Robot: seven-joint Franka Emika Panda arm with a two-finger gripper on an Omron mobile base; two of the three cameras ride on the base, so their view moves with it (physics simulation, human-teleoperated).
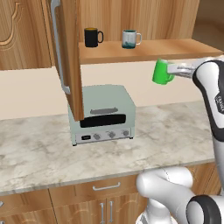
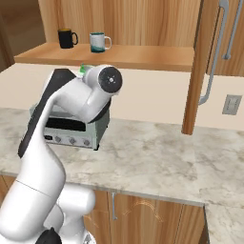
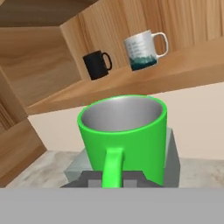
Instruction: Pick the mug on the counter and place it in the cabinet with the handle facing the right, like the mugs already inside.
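The green mug point(image 1: 161, 72) hangs in the air just below the cabinet shelf point(image 1: 144, 49), to the right of the toaster oven and well above the counter point(image 1: 39, 148). My gripper point(image 1: 172, 74) is shut on it from its right side. In the hand view the mug point(image 3: 124, 131) stands upright and empty, and its handle point(image 3: 113, 168) points toward the camera, down between my fingers. From the right base view my arm hides all of the mug point(image 2: 86, 69) but a green sliver. The cabinet door point(image 1: 68, 57) stands open at the left.
A black mug point(image 1: 92, 37) and a teal-and-white mug point(image 1: 130, 39) stand on the shelf with handles to the right. A pale green toaster oven point(image 1: 103, 114) sits on the counter below the open door. Drawers point(image 1: 105, 187) run under the counter edge.
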